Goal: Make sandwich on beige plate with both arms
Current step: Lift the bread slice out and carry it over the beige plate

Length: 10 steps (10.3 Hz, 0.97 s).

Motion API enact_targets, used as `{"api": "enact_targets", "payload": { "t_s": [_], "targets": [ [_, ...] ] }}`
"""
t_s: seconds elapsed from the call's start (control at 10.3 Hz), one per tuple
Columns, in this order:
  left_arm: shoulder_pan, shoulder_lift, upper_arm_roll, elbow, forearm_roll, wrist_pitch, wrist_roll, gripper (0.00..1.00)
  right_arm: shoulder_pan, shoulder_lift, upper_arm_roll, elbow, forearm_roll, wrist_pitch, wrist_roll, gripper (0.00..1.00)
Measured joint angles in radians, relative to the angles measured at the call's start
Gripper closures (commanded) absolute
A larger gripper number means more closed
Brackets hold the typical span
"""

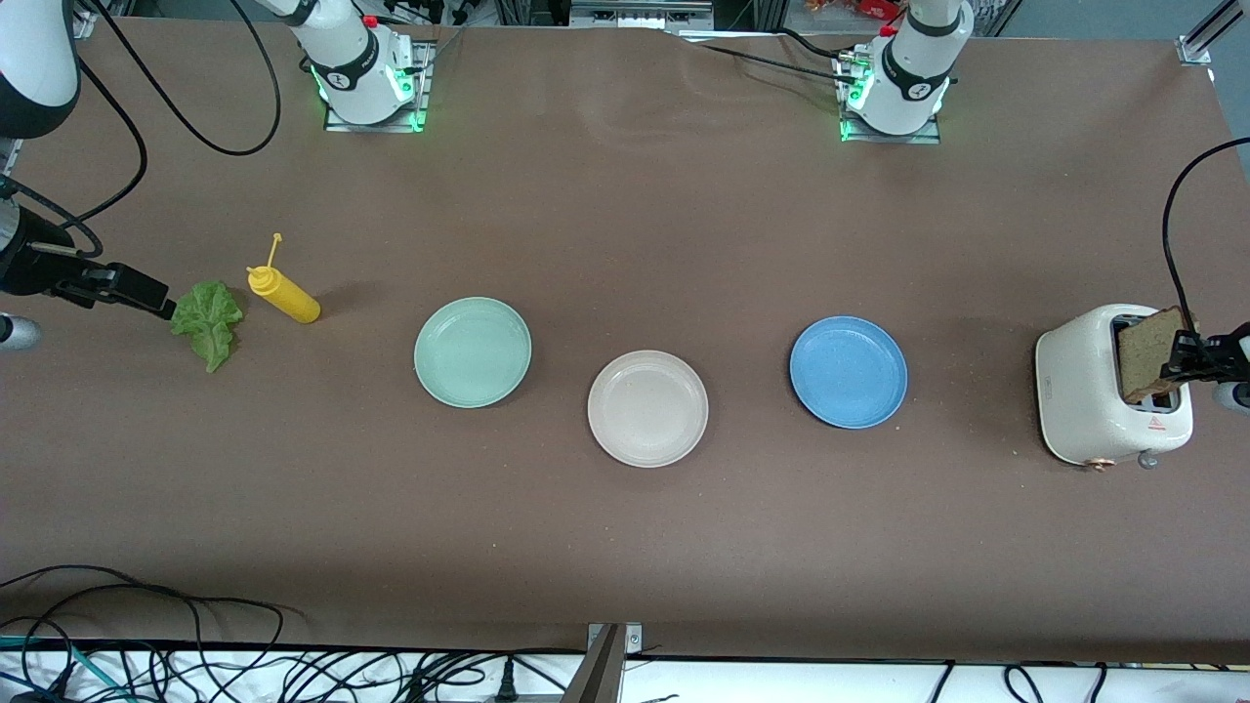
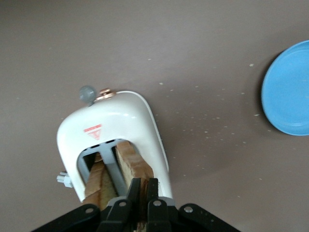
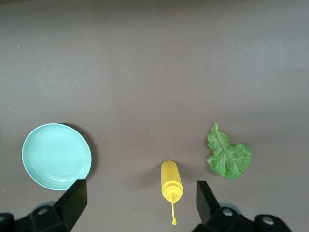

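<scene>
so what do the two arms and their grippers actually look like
Both arms are glossy white with black joint bands, green lights at their bases and red buttons. Loose black cables trail from them. The left gripper and right gripper are black, two-fingered, with visible screws.

My arms: glossy white shells, black joint bands, green-lit bases, red buttons, black cables; black screw-studded left gripper (image 2: 140, 205), right gripper (image 3: 140, 200).

beige plate (image 1: 647, 408) empty, mid-table | bread slice (image 1: 1150, 352) in toaster (image 1: 1084, 391) | lettuce (image 1: 208, 320) flat
</scene>
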State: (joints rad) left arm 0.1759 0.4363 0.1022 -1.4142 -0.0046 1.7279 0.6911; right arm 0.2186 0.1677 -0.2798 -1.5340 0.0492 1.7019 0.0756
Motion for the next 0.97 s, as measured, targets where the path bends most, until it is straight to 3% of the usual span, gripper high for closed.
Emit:
{"api": "enact_targets", "payload": {
  "t_s": [0.29,0.49,0.78,0.97],
  "targets": [
    [-0.128,-0.002,-0.004,0.055,-0.018,-0.108,-0.094,1.0,-0.001,0.0,0.0,0.0,0.0,0.0,0.0,0.0],
    [-0.219,0.004,-0.007,0.054,-0.093,-0.138,-0.218,1.0,-0.002,0.0,0.0,0.0,0.0,0.0,0.0,0.0],
    [-0.345,0.04,-0.011,0.05,-0.27,-0.145,-0.465,1.0,-0.002,0.0,0.0,0.0,0.0,0.0,0.0,0.0],
    [-0.407,0.092,-0.011,0.064,-0.45,-0.14,-0.609,1.0,-0.002,0.0,0.0,0.001,0.0,0.0,0.0,0.0]
  ]
}}
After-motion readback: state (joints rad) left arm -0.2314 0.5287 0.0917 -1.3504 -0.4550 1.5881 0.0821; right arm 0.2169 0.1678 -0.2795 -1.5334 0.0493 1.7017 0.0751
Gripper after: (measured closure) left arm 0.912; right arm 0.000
